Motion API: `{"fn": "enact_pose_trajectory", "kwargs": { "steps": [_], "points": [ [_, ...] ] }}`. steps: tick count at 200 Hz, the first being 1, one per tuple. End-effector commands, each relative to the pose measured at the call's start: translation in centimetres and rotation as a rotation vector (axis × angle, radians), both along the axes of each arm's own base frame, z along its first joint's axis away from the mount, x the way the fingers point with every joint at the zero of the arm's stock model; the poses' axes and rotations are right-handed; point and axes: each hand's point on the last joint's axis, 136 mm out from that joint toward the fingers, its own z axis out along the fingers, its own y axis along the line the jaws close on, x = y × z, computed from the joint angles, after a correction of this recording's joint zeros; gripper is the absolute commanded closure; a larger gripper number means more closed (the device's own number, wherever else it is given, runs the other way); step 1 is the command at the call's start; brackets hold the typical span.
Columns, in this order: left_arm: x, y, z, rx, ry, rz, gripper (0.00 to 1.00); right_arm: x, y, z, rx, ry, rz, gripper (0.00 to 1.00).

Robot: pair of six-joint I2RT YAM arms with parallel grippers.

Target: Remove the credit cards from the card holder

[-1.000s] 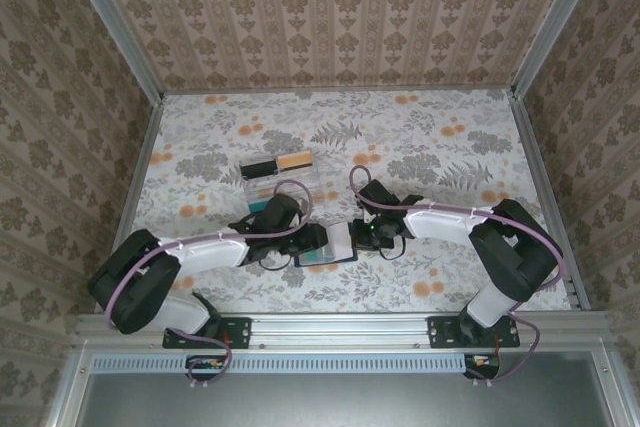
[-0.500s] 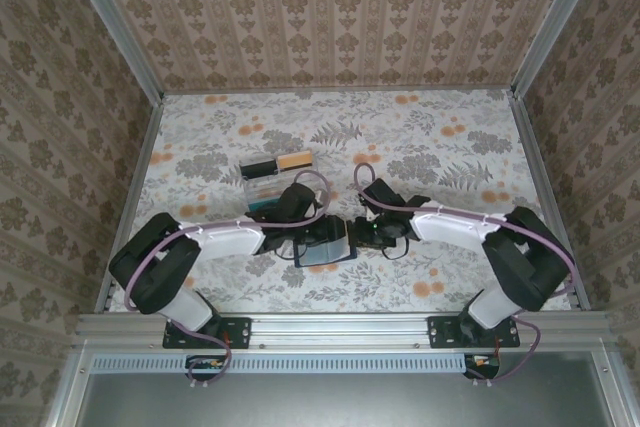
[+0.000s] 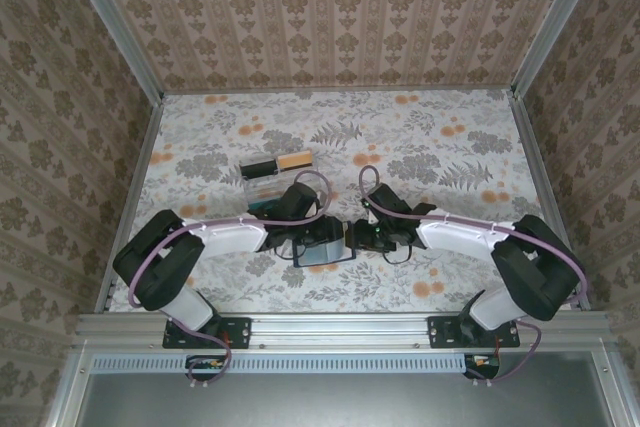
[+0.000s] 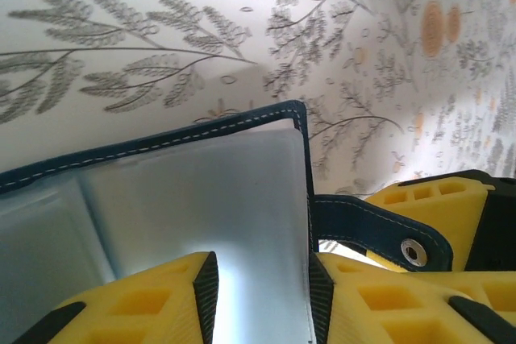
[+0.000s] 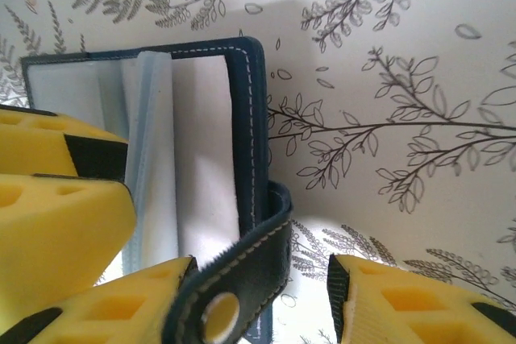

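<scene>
Currently on flowered table (image 3: pixel 450 147), both arms reaching in to one spot. Beyond left gripper (image 4: pixel 260 281): clear tray (image 3: pixel 290 187), apart from the work. Between the two grippers: card holder (image 3: pixel 325 249), lying open, grey-blue pockets up. Left jaws partly apart, astride the holder's edge nearest right gripper (image 5: pixel 258 279); gripping or only pressing down, cannot tell. Right jaws standing wide, holding nothing, closure strap (image 5: pixel 266 223) leaning on one finger, gap to the other.

Likely trouble: with right jaws loose, only the left side steadying the holder; could fold shut or skid under light left pressure. Could also snag strap on a right finger when closing in, dragging the whole holder along.

As for credit cards: black card (image 3: pixel 262 167) and tan card (image 3: pixel 296 160) seemingly at tray's far end, well beyond both jaws. Pale pockets under the jaws, contents uncertain. In the way: strap and its snap (image 5: pixel 219 312), sitting between right jaws.
</scene>
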Motion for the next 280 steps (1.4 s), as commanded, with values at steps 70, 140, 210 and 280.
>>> {"fn": "enact_pose_trajectory", "kwargs": {
  "steps": [70,140,210,280],
  "points": [
    [0.3,3.9,3.6,0.006,-0.097,0.081,0.59,-0.7,-0.2,-2.1,-0.084,0.057,0.028,0.79],
    [-1.8,9.2,0.7,0.092,-0.042,0.190,0.58,-0.5,0.0,-2.3,-0.084,0.062,0.030,0.80],
    [-1.7,9.0,-0.8,0.104,-0.020,0.188,0.58,-0.5,0.1,-2.1,-0.080,0.064,0.028,0.79],
    [-1.6,8.0,-1.4,0.083,-0.004,0.164,0.59,-0.5,0.2,-2.2,-0.079,0.066,0.028,0.79]
  ]
}}
